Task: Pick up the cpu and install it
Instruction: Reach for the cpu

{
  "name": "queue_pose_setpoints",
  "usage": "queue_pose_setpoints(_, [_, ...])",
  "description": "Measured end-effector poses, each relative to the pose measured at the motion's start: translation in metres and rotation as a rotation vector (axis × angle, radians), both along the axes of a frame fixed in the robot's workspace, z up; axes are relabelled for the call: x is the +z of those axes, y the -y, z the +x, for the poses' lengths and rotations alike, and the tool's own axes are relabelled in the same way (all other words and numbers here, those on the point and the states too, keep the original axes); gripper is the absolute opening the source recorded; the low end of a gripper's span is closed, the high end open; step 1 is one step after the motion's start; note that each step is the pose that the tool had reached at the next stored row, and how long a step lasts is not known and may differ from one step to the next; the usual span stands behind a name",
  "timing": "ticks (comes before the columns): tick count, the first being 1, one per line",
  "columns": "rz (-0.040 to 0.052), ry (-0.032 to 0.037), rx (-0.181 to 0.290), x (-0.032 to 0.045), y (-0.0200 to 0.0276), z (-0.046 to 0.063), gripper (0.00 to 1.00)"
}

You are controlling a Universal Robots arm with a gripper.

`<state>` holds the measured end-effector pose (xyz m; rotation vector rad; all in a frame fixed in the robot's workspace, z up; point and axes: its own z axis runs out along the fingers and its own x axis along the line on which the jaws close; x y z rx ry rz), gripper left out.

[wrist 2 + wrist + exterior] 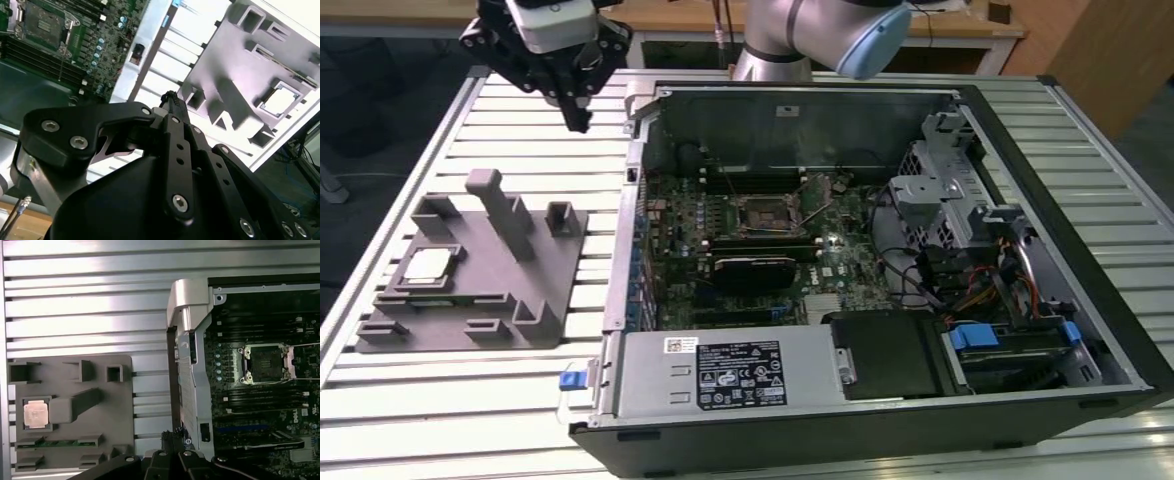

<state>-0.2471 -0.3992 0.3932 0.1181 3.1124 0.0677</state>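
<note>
Item: cpu (430,264), flat in a recess of the grey fixture (534,300), exterior view's left; bare slatted table (480,400) borders the fixture. The gripper (576,122): fingers closed, empty, above table beside the computer case (720,375), well apart from cpu; upper body cropped.

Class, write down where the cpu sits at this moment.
In the exterior view the cpu lies in a square recess of the grey fixture, at that view's left, outside the open computer case.
</note>
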Motion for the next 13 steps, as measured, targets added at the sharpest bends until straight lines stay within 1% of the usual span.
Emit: queue_pose_setpoints(13, [-0.0001,-0.0001,0.000,-0.0004,0.0000,-0.034,0.11])
